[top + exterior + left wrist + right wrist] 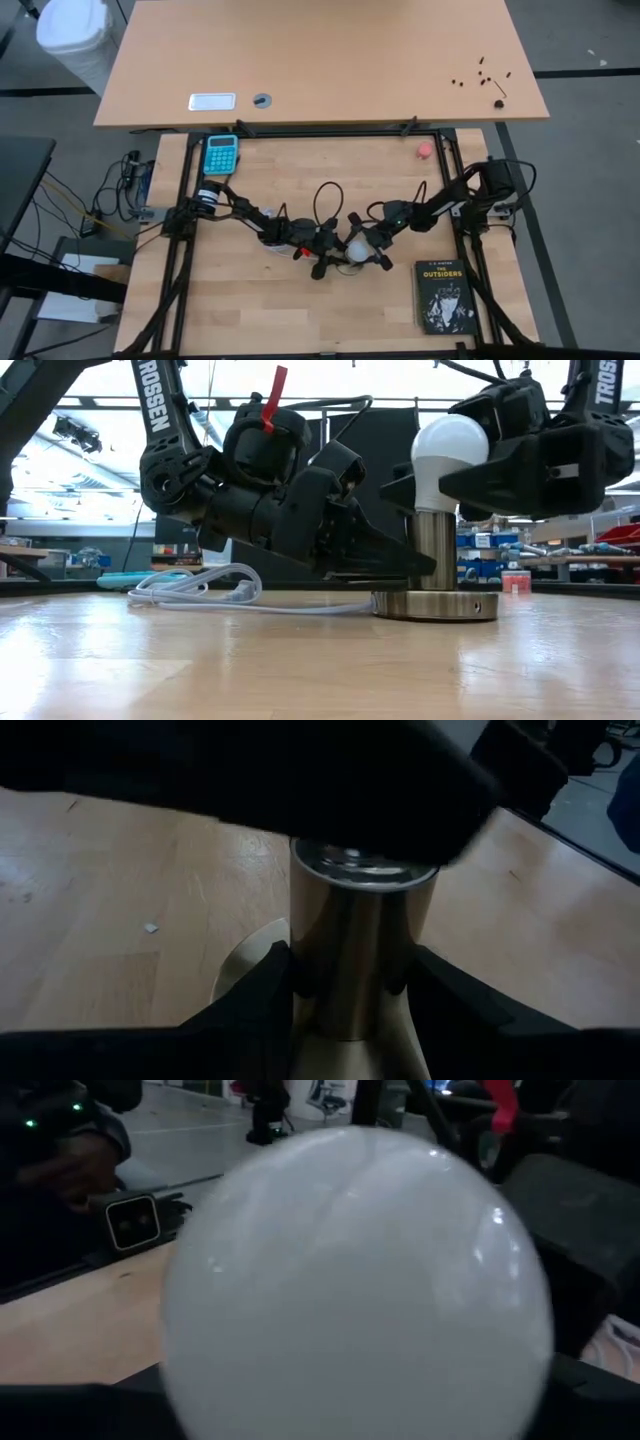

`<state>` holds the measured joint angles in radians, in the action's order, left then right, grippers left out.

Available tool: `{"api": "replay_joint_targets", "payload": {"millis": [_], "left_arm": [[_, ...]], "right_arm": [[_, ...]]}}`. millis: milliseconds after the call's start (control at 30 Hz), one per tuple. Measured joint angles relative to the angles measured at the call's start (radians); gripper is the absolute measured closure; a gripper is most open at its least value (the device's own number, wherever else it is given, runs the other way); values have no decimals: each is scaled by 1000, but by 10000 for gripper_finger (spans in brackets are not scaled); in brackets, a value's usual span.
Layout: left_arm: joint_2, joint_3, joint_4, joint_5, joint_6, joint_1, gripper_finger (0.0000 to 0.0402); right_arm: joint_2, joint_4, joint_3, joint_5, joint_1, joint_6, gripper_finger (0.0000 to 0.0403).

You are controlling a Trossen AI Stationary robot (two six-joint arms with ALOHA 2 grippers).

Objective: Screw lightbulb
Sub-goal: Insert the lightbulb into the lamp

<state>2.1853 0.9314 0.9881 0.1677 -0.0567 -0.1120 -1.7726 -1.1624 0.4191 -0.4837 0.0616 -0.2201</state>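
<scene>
The white frosted lightbulb (449,452) stands upright with its narrow end down in the top of a brushed-metal socket post (435,548). The post rises from a round metal base (436,605) that rests flat on the wooden table. My left gripper (405,565) reaches in level from the table's left and is shut on the post. My right gripper (468,475) comes from the table's right and closes around the bulb's globe, which fills the right wrist view (355,1280). The bulb's screw base is hidden inside the socket. My left gripper pinches the socket post's lower half (350,970) between its two fingers (265,985), one on each side. The fingers come nearly level from the table's left. The post stays upright, its base on the table. My right gripper has the bulb's round globe (478,460) between its two fingers, one on the near side and one on the far side. The fingers come almost level from the table's right. The bulb stands upright on the socket.
A white coiled cord (200,590) trails from the socket base toward the left. A black book (443,297) lies at the near right, a teal calculator (221,153) at the far left, and a small pink round object (424,151) at the far right.
</scene>
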Motion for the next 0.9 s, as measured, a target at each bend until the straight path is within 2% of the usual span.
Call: {"api": "replay_joint_targets", "payload": {"millis": [500, 900], "left_arm": [[0, 0, 1, 0, -1, 0, 235], [0, 0, 1, -1, -2, 0, 235]], "right_arm": [[-6, -11, 28, -17, -6, 37, 113], [-6, 68, 67, -21, -6, 39, 185]]}}
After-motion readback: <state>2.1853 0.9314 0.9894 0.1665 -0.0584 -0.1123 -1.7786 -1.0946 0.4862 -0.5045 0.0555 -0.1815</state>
